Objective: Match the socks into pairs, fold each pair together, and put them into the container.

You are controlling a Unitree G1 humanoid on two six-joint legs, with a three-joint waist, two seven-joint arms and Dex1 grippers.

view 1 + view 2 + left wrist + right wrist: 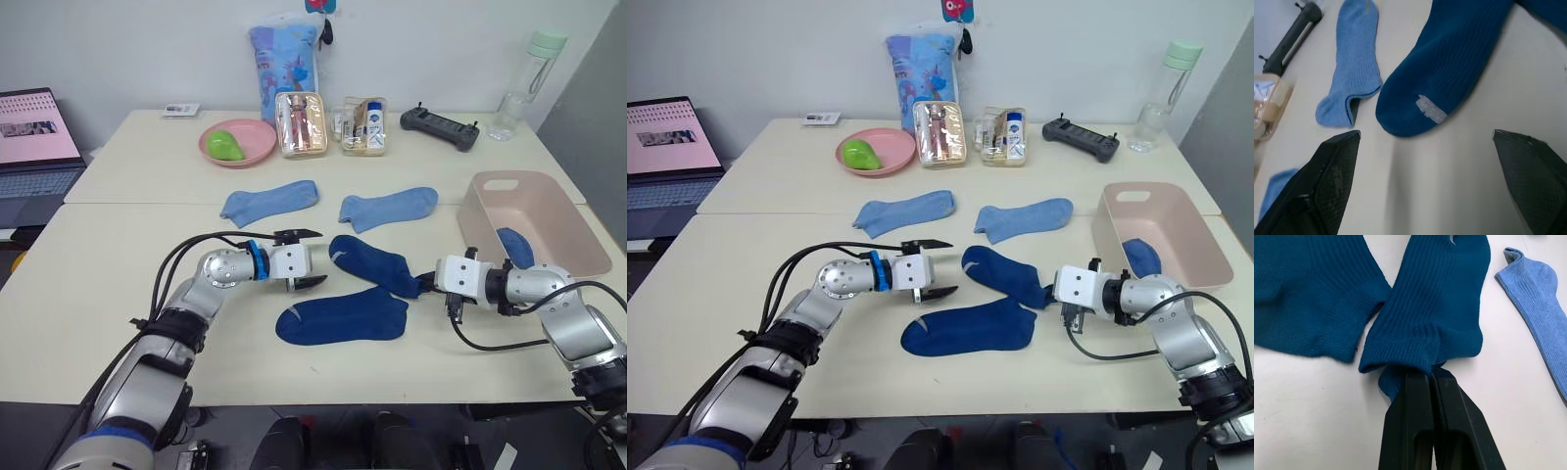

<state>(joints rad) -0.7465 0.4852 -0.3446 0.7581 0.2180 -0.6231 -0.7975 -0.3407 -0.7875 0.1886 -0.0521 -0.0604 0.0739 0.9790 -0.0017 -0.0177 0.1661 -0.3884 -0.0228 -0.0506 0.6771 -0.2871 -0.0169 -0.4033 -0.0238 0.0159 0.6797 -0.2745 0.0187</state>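
Dark blue sock (377, 264) pinched in low, level right end effector (428, 285).

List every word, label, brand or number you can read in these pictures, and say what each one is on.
None can be read.
Open laptop screen: pink page with lines of text, too small to read.
Tall blue printed bag: cartoon pictures and marks, too blurred to read.
Two clear toiletry pouches: bottles inside carry labels, too small to read.
Small flat card at the cream table's far edge: print too small to read.
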